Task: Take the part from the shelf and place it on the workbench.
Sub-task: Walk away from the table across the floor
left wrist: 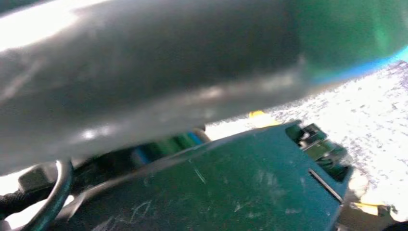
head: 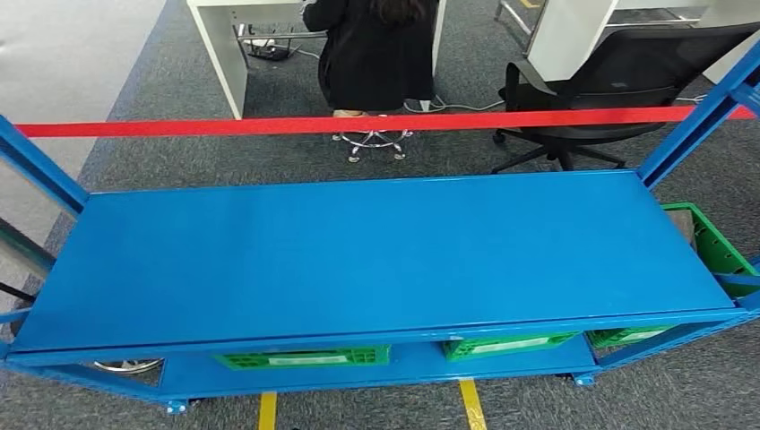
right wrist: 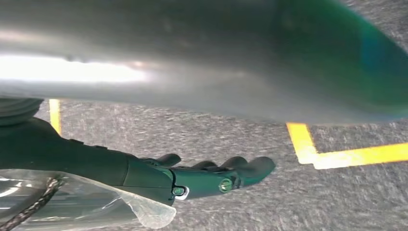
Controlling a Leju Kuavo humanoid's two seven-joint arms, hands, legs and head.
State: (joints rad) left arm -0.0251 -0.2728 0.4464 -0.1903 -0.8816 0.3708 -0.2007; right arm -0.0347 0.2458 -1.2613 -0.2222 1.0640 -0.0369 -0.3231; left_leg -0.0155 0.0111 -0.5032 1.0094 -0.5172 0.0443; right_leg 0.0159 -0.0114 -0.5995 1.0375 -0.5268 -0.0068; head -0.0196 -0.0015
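Fingers on my right hand are stretched out and apart, holding nothing, hanging over grey carpet with yellow tape. My left hand is a dark blur in its wrist view, so I cannot tell if it holds anything. In the head view I see the blue shelf with a bare top. Green crates sit on the lower level. I think the part is in one of them, but I cannot see it. If I reach down blind, my arm could bump the top board or grab the wrong crate.
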